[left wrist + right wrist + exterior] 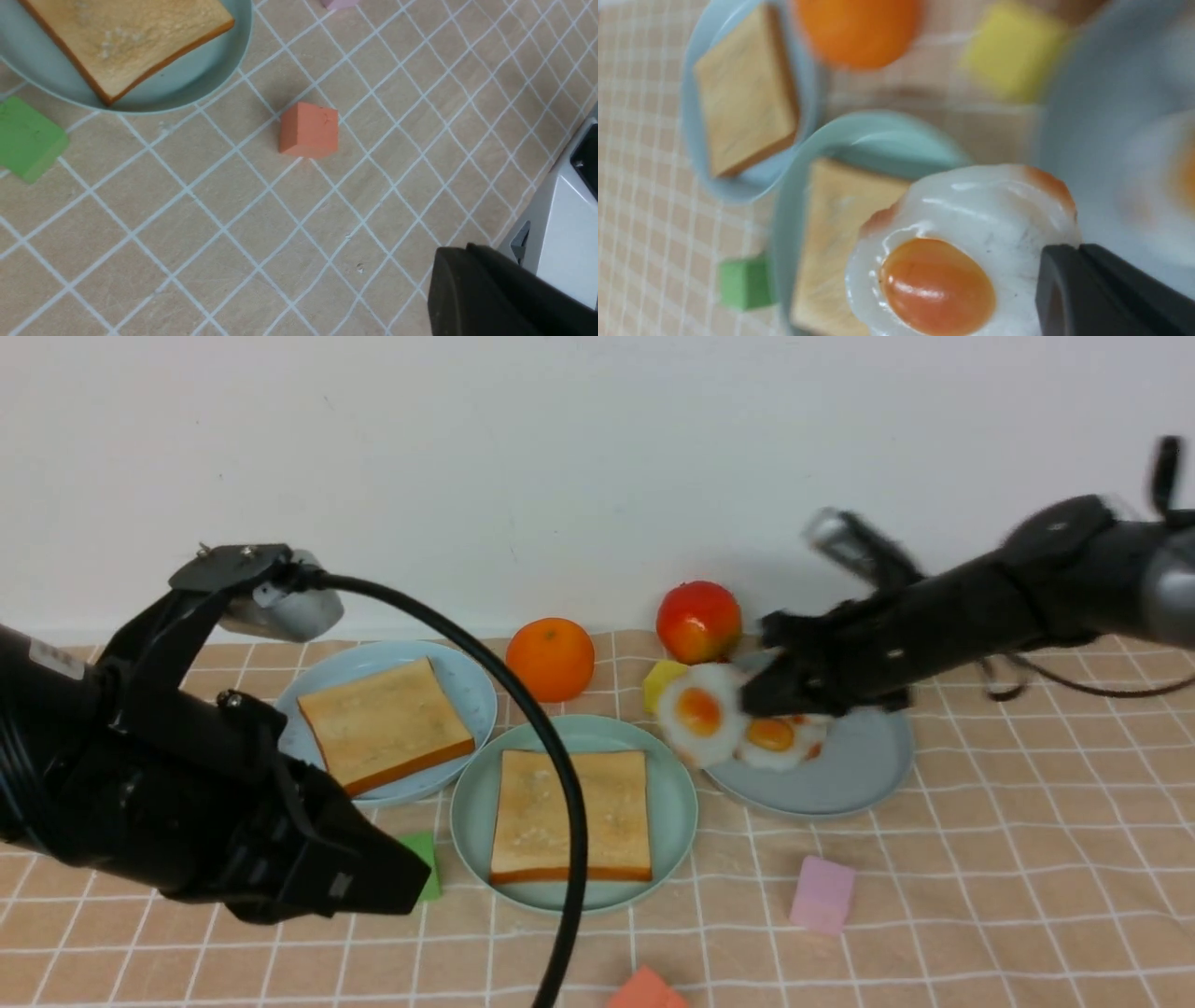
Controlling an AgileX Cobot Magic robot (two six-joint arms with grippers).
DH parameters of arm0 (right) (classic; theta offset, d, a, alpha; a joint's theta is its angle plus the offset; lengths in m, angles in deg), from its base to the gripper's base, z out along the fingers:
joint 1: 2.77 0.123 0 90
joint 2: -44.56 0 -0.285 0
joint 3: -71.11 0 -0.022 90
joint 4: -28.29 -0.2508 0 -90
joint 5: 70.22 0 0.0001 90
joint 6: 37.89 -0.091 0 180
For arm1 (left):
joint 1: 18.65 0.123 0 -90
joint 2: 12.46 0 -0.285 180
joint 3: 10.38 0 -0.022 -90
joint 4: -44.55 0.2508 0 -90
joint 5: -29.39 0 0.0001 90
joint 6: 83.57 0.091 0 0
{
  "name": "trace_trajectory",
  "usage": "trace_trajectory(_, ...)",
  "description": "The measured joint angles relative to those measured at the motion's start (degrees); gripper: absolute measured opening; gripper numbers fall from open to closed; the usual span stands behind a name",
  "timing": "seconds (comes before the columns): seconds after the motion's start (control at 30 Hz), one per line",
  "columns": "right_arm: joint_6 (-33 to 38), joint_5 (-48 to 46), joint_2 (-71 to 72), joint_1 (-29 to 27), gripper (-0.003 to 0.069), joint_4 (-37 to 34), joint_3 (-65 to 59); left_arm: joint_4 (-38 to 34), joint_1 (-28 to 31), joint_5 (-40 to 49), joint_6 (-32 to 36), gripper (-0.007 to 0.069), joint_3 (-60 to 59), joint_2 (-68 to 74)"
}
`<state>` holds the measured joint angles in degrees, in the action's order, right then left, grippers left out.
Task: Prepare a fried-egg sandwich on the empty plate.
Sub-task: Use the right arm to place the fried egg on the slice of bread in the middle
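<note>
At the middle of the peach, white-gridded table (pixel 980 896), the round mint-green plastic plate (pixel 471 821) carried one square golden-tan slice of toy toast (pixel 571 812), lying flat and covering most of it. Just behind it to the left, a pale blue round plate (pixel 467 691) held a second square toast slice (pixel 387 721). To the right of the mint plate, close beside its rim, sat a grey-blue round plate (pixel 859 775) with a white toy fried egg (pixel 780 739) on it.

The right pincer (pixel 752 695) was pinching another orange-yolked toy egg (pixel 698 711) by its white edge. It held the egg tilted, yolk toward the front camera, above the grey-blue plate's left rim and just beside the mint plate. From the right wrist view, this egg hung partly in front of the toast on the mint plate.

The left pincer (pixel 411 887), pressed together and gripping nothing, hovered high at the front left, hiding part of a green foam block (pixel 425 859).

A round orange fruit (pixel 551 658), a red apple (pixel 698 621) and a yellow block (pixel 661 683) stood behind the plates. A pink block (pixel 822 894) and an orange-red block (pixel 644 992) lay in front.
</note>
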<state>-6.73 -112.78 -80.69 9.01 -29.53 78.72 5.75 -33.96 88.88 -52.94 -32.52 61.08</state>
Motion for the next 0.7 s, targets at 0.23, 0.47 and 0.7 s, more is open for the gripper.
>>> trace_trajectory(0.23, 0.17, 8.51, -0.70, 8.23, 0.0008, -1.10, 0.00, 1.42, 0.00, 0.00, -0.13, 0.0025, 0.00, 0.00)
trace_trajectory(0.47, 0.17, 10.19, -3.43, 10.75, 0.0055, -3.01, 0.00, 1.62, 0.00, 0.00, -0.94, 0.0033, 0.00, 0.00)
trace_trajectory(0.7, 0.23, 8.38, -2.85, 9.08, 0.0283, -3.31, 0.00, 2.09, 0.00, -0.05, -1.17, 0.0039, 0.00, 0.00)
